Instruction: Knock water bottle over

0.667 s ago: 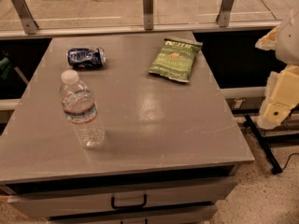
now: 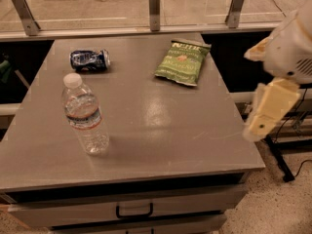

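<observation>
The arm (image 2: 291,43) comes in from the right and is cut off by the picture's edge, so only a pale rounded housing and the cream gripper (image 2: 270,108) below it show. The gripper hangs in the air just off the desk's right edge, past the middle of that edge and nearer the front right corner. It touches nothing, and it is wide open.

The print on the chip bag (image 2: 183,61) is hard to read. The bag is green and lies flat near the back right corner of the grey desk (image 2: 161,130). A crushed dark-blue soda can (image 2: 89,60) lies on its side towards the back left corner. A drawer (image 2: 131,206) with a dark handle (image 2: 134,211) shows under the front edge.

The water bottle (image 2: 84,113) stands upright near the left edge, closer to the front than the back and well apart from the gripper. It is clear ribbed plastic with a white cap (image 2: 72,80). Its white label (image 2: 84,117) is banded red-orange and blue.
</observation>
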Robot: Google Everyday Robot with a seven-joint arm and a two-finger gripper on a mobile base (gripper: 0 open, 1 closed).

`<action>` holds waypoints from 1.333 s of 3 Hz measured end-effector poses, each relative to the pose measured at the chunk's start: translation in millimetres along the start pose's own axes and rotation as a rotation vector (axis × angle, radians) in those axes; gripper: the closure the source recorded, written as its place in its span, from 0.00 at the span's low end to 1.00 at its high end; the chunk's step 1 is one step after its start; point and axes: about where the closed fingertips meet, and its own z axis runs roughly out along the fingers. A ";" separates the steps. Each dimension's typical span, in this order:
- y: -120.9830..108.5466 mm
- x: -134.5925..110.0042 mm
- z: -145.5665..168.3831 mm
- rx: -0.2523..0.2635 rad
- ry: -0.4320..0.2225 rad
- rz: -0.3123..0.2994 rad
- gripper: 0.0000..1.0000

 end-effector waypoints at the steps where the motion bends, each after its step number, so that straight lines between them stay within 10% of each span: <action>1: 25.0 -60.9 35.2 -0.056 -0.187 -0.022 0.00; 3: 83.0 -184.2 76.2 -0.143 -0.515 -0.069 0.00; 4: 85.2 -194.6 72.0 -0.141 -0.540 -0.066 0.00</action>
